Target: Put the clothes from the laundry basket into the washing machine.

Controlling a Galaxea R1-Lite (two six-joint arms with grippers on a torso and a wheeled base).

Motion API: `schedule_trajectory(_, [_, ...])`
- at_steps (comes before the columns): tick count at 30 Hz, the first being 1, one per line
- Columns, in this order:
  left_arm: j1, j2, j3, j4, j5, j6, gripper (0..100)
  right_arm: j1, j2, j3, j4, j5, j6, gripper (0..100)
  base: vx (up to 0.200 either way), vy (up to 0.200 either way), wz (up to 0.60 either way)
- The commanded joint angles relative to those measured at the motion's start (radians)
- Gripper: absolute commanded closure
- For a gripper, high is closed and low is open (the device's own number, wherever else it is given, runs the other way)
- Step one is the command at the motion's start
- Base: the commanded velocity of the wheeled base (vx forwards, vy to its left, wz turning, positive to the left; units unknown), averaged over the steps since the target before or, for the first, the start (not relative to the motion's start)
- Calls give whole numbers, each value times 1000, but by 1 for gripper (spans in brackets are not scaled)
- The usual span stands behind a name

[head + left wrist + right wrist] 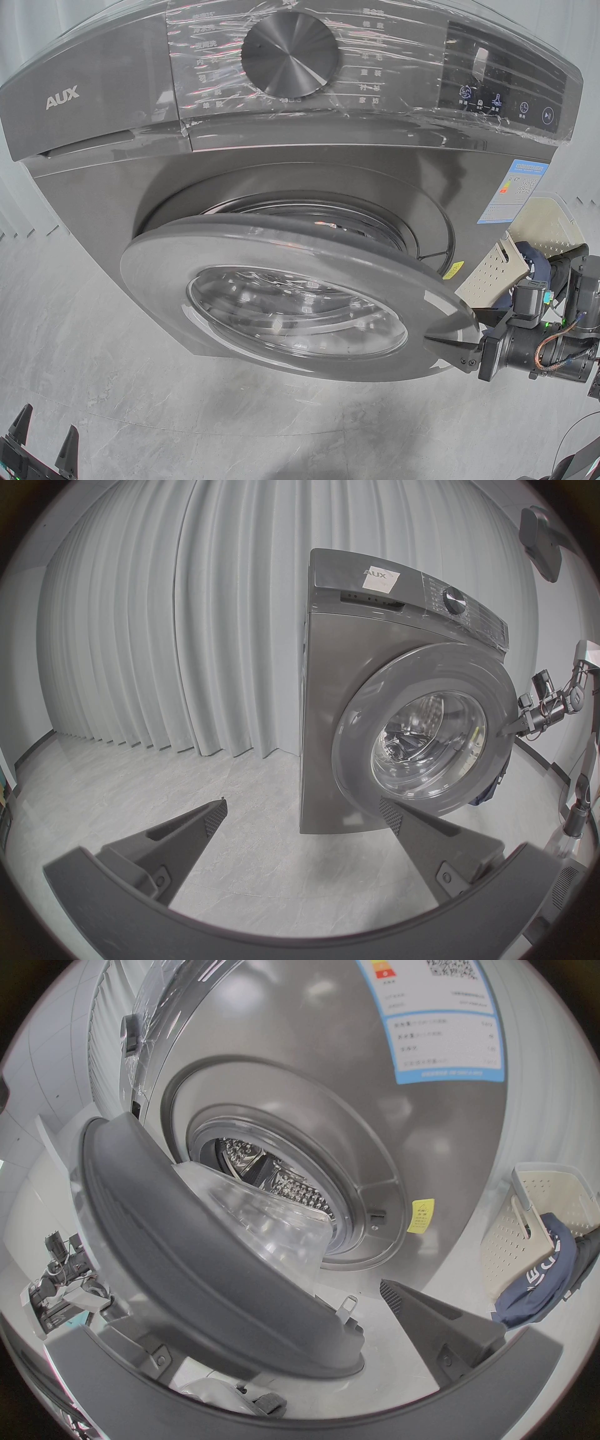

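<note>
The grey washing machine [300,162] stands in front of me with its round door [294,300] swung partly open, showing a strip of the drum [340,217]. My right gripper [447,350] sits at the door's free edge, open. In the right wrist view the door rim [206,1285] lies between the right gripper's [294,1310] fingers, hiding one of them. The cream laundry basket [550,1210] leans beside the machine on the right, with dark navy clothes [537,1272] hanging over its rim. My left gripper [49,422] is low at the left, open and holding nothing.
Pale tiled floor [187,425] spreads in front of and to the left of the machine. A white pleated curtain [187,636] lines the wall behind it. The open door juts out into the space in front of the drum.
</note>
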Motion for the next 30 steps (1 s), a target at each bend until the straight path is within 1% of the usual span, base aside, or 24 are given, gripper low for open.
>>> schedule_trajectory(1, [0, -13, 15, 0, 1, 0, 0, 14, 0, -3, -1, 0, 0, 0, 0, 0, 0])
schedule_trajectory(4, [0, -13, 15, 0, 1, -1, 0, 41, 1, 8, -7, 5, 2, 0, 0, 0, 0])
schedule_trajectory(9, [-1, -13, 15, 0, -1, 0, 0, 80, -19, 58, -7, 17, 0, 0, 0, 0, 0])
schedule_trajectory(12, [-1, -13, 15, 0, -1, 0, 0, 81, -49, 86, -2, 18, 0, 0, 0, 0, 0])
schedule_trajectory(14, [-1, -13, 15, 0, -1, 0, 0, 73, -58, 91, 1, 18, 2, 0, -200, 0, 0])
schedule_trajectory(15, [-1, -13, 15, 0, -1, 0, 0, 69, -60, 89, 1, 15, 2, 0, -200, 0, 0])
schedule_trajectory(18, [0, -13, 15, 0, -1, 0, 0, 64, -54, 77, -1, 14, 2, 0, 0, 0, 0])
schedule_trajectory(26, [0, -13, 15, 0, -1, 0, 0, 72, 34, -6, -10, 11, 2, 0, 0, 0, 0])
schedule_trajectory(29, [0, -13, 15, 0, -1, -1, 0, 81, 38, -3, -10, 17, 2, 0, 0, 0, 0])
schedule_trajectory(30, [-1, -13, 15, 0, -1, 0, 0, 95, 29, 17, -9, 20, 2, 0, 0, 0, 0])
